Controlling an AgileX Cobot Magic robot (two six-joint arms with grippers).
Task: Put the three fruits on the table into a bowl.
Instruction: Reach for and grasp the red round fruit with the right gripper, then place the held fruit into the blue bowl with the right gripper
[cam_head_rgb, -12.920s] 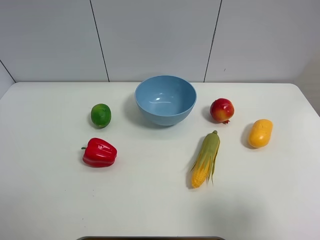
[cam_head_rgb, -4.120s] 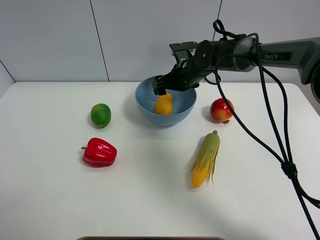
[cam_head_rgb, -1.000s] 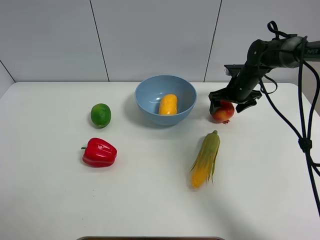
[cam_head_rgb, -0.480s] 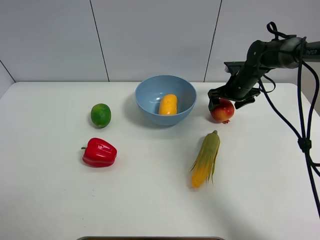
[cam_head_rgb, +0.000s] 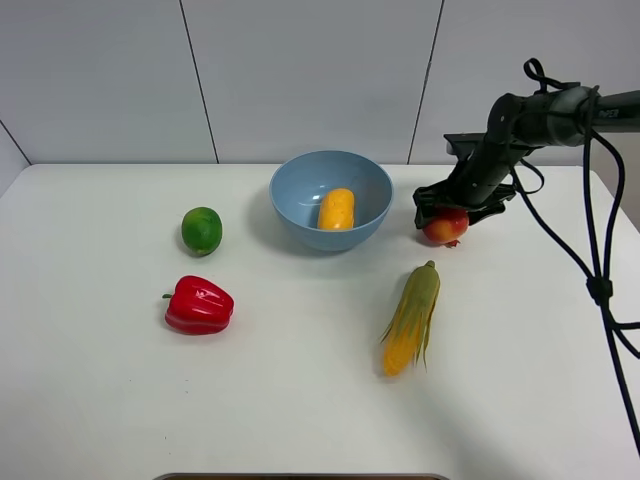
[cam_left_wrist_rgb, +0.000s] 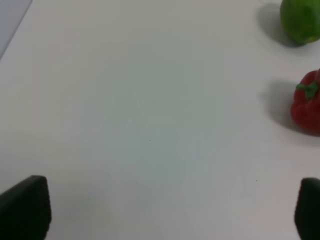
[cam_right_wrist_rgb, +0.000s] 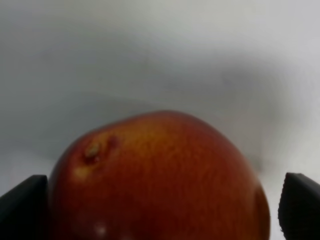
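One of three fruits is in: the mango (cam_head_rgb: 336, 208) lies inside the bowl (cam_head_rgb: 345, 240), tipped against its near wall. Two are left on the table (cam_head_rgb: 300, 400).

Seen from the high camera, the apple (cam_head_rgb: 446, 228) sits at 3 o'clock from the bowl, just beside it. The right claw (cam_head_rgb: 456, 205) is down over the apple, with one jaw on each side. In the right wrist view the jaws stand wide apart with the apple filling most of the space between them. One jaw looks to be at the skin and a sliver of table shows by the other, so I judge the grip not yet made. This looks like the second pick, at the point of closing.

The lime (cam_head_rgb: 201, 230) lies at 9 o'clock from the bowl, well apart from it and untouched. The left claw (cam_left_wrist_rgb: 165, 207) hangs over bare table with its jaws spread wide and nothing in them. The lime shows at the edge of its view.

A pepper (cam_head_rgb: 199, 305) at 8 o'clock and a corn cob (cam_head_rgb: 410, 318) at 5 o'clock are no part of the job and should stay put.

The table is flat, white and matte, with soft shadows under each item. Behind it stands a pale grey wall (cam_head_rgb: 300, 80) of panels split by thin dark seams.
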